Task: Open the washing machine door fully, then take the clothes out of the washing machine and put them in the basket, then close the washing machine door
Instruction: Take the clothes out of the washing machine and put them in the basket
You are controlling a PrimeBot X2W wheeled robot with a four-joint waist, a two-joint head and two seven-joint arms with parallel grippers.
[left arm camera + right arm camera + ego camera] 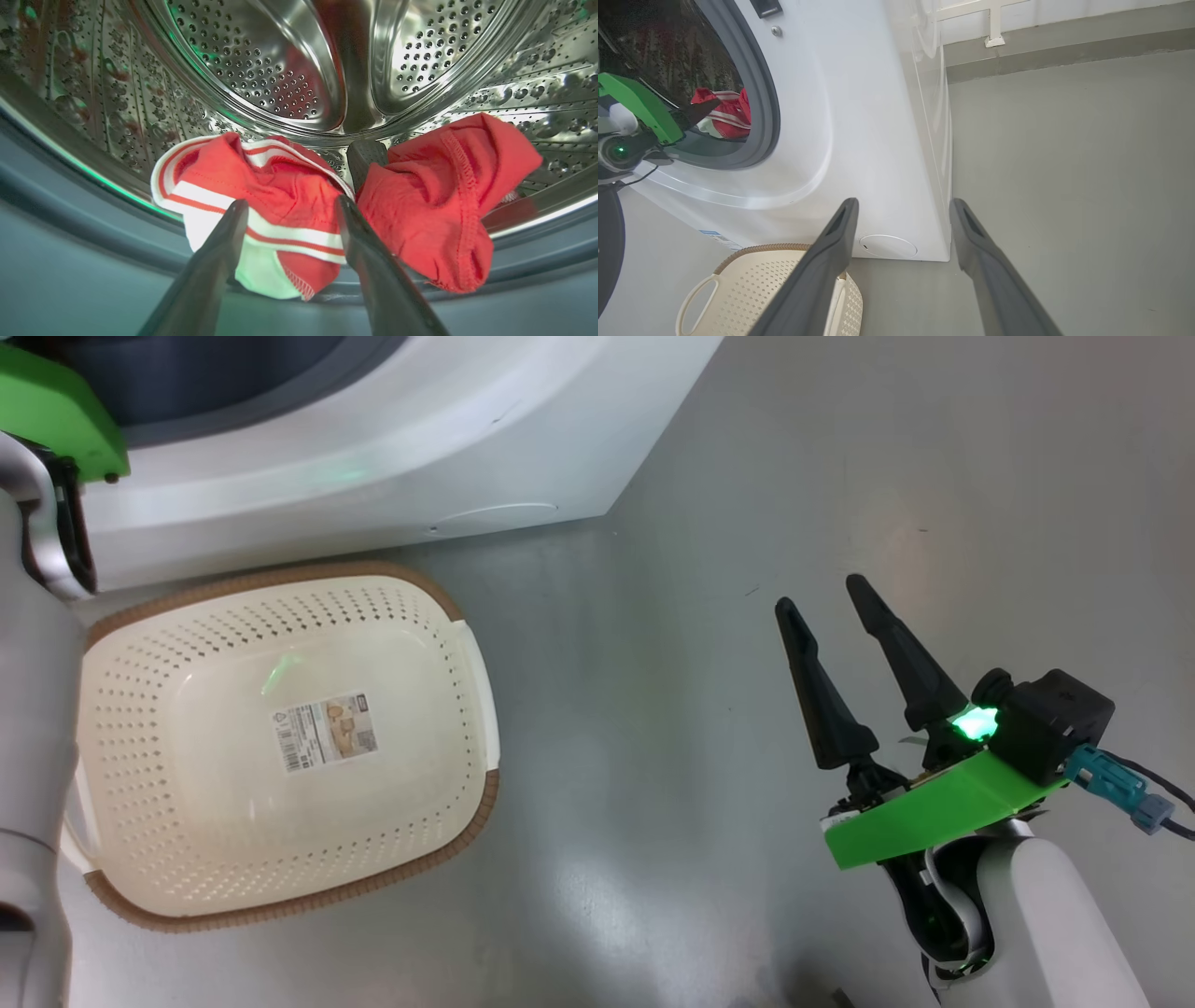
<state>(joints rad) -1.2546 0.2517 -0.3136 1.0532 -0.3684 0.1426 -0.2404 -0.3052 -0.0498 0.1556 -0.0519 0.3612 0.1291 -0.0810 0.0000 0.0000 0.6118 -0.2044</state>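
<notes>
In the left wrist view my left gripper (pixel 289 207) is open at the mouth of the steel drum (pixel 261 74), its fingers straddling the red clothes (pixel 280 205) with white stripes; a second red bundle (pixel 434 200) lies to the right. The right wrist view shows that left gripper (pixel 698 112) reaching through the grey rubber ring (pixel 761 93) of the white washing machine (pixel 859 116). The cream basket (pixel 280 737) sits on the floor before the machine (pixel 373 457), with nothing in it but its label. My right gripper (pixel 826 597) hangs open over bare floor. The open door's dark edge shows at the lower left of the right wrist view.
Grey floor (pixel 700 569) spreads to the right of the basket and machine. A white frame leg (pixel 994 28) and a wall base stand behind the machine in the right wrist view. My pale left forearm (pixel 33 728) borders the basket's left side.
</notes>
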